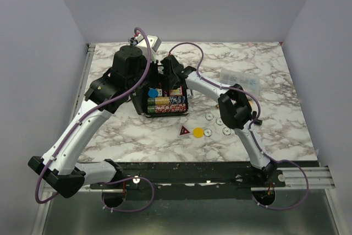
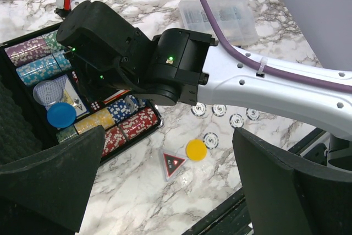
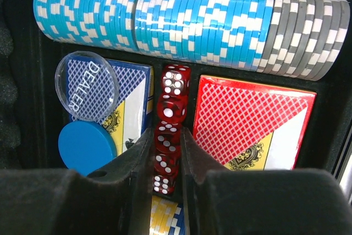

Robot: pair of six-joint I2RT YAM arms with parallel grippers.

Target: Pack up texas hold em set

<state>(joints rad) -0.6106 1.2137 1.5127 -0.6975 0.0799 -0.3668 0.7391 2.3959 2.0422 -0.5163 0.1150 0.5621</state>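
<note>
The marble table (image 1: 275, 81) carries the open black case (image 3: 30, 75) toward its far middle, under both arms. In the right wrist view the light-blue chip row (image 3: 154, 23) runs left to right, with the red card deck (image 3: 253, 119) below it. The column of red dice (image 3: 171, 83) runs at right angles to that row. Its lower end sits between the jaws of the right gripper (image 3: 168, 158), which are opening. The left gripper (image 2: 170, 191) hangs above with jaws released and empty. The red triangle (image 2: 173, 163), yellow disc (image 2: 196, 149) and white buttons (image 2: 212, 138) lie on the table near the case.
</note>
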